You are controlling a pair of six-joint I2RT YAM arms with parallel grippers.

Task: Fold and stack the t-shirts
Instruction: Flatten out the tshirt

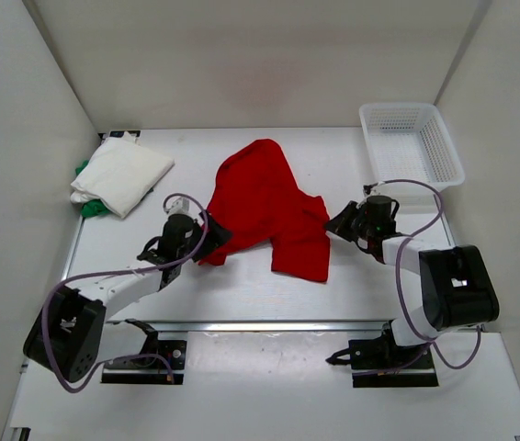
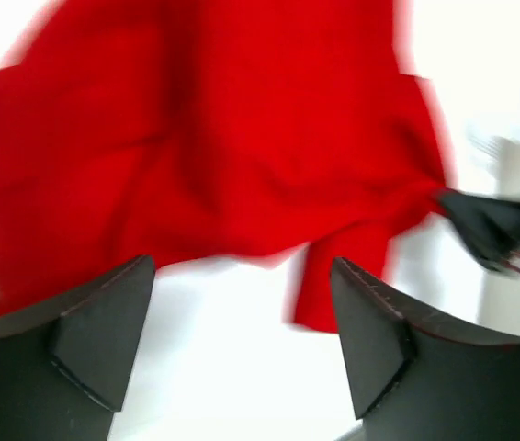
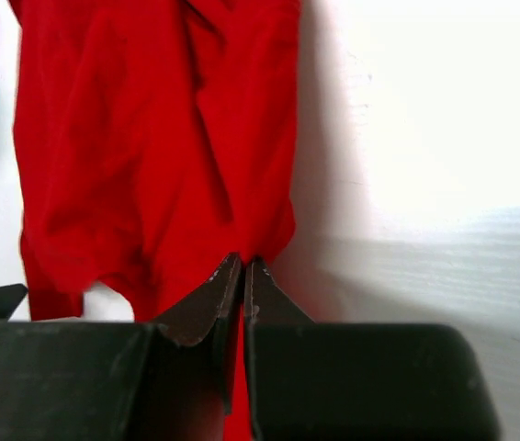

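The red t-shirt (image 1: 265,202) lies crumpled in the middle of the table, filling the left wrist view (image 2: 205,129) and the right wrist view (image 3: 150,138). My left gripper (image 1: 212,234) stands open at its near left edge, jaws wide (image 2: 242,266) with red cloth and bare table between them. My right gripper (image 1: 338,223) is shut on the red shirt's right edge, with cloth pinched between its fingers (image 3: 243,260). The folded white t-shirt (image 1: 122,175) rests on the green t-shirt (image 1: 90,207) at the back left, with only a green edge showing.
A white mesh basket (image 1: 412,142) stands at the back right corner. White walls enclose the table on three sides. My right gripper's fingers (image 2: 490,225) show in the left wrist view at the shirt's far corner.
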